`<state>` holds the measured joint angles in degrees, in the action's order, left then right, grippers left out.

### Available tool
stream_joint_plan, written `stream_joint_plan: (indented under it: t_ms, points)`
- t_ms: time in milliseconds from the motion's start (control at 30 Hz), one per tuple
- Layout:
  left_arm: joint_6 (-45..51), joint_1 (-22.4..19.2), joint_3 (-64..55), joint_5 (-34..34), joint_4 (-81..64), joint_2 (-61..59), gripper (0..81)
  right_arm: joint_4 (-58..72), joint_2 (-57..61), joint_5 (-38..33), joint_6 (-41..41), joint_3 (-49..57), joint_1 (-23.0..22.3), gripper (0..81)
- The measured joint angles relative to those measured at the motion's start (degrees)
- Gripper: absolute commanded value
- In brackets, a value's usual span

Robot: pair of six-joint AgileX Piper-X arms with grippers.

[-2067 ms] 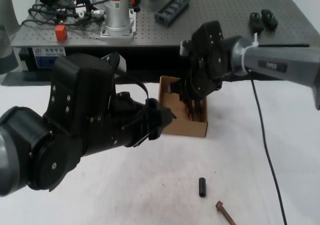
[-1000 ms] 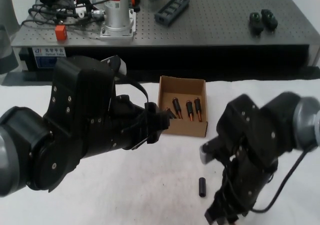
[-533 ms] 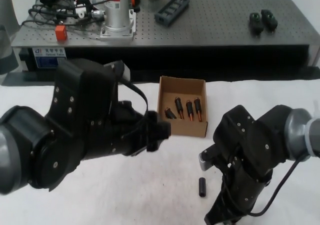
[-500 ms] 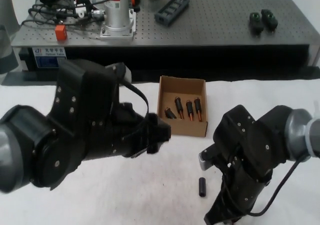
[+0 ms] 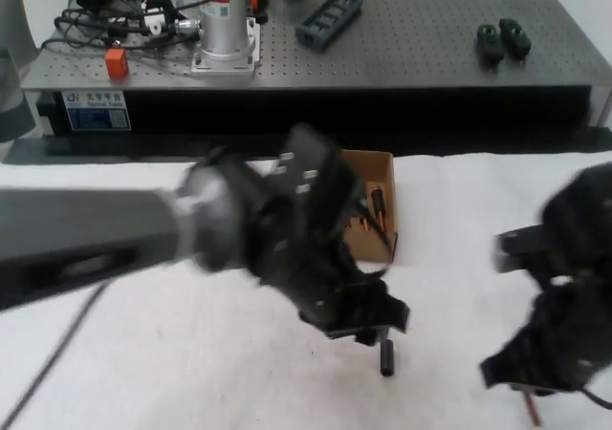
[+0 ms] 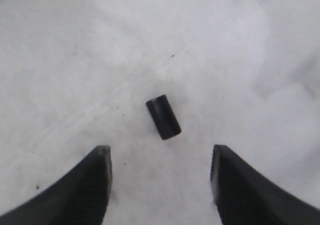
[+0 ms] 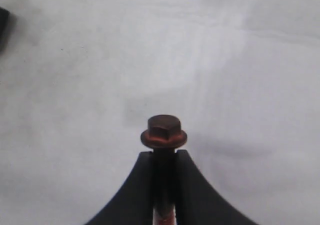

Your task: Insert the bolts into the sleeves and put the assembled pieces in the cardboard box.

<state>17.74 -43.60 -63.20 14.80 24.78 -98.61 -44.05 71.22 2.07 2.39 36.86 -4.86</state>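
Over the white cloth [image 5: 143, 373], the left gripper [image 6: 160, 152] has swung above the sleeve [image 6: 163, 117], fingers wide apart, while the right gripper [image 7: 163, 154] now pinches the bolt [image 7: 163, 131], ready to join them.

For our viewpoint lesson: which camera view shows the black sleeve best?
Left wrist view: the sleeve lies whole ahead of the open left pincer. The high view shows it small beside that pincer; the right wrist view, perhaps a dark sliver.

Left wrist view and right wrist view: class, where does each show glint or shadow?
Left wrist view: a faint sheen on the sleeve, which casts hardly any shadow on the white cloth. Right wrist view: the bolt, shut in the right gripper, throws a soft grey shadow on the cloth beside its head.
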Motion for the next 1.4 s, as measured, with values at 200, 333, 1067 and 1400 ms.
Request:
stream_joint_plan:
  t_ms: [200,333,1067,1400]
  points:
    - [-1.6,-2.5,-14.6,-2.1,11.5,-11.9,40.8,-3.8,-10.1,-1.2,-0.9,-2.3,4.0,4.0]
    - [-1.6,-3.1,-21.6,-1.9,16.9,-18.3,40.8,-4.7,-12.4,-1.4,-1.7,-2.8,4.2,4.0]
    - [-4.0,-3.7,-26.8,-0.6,24.2,-22.5,0.6,-3.2,-12.5,-4.2,-4.4,-3.0,4.2,4.0]
    - [-3.9,-3.8,6.6,3.6,-5.9,7.3,0.6,27.7,-12.3,-27.1,-24.2,-3.0,1.8,4.0]
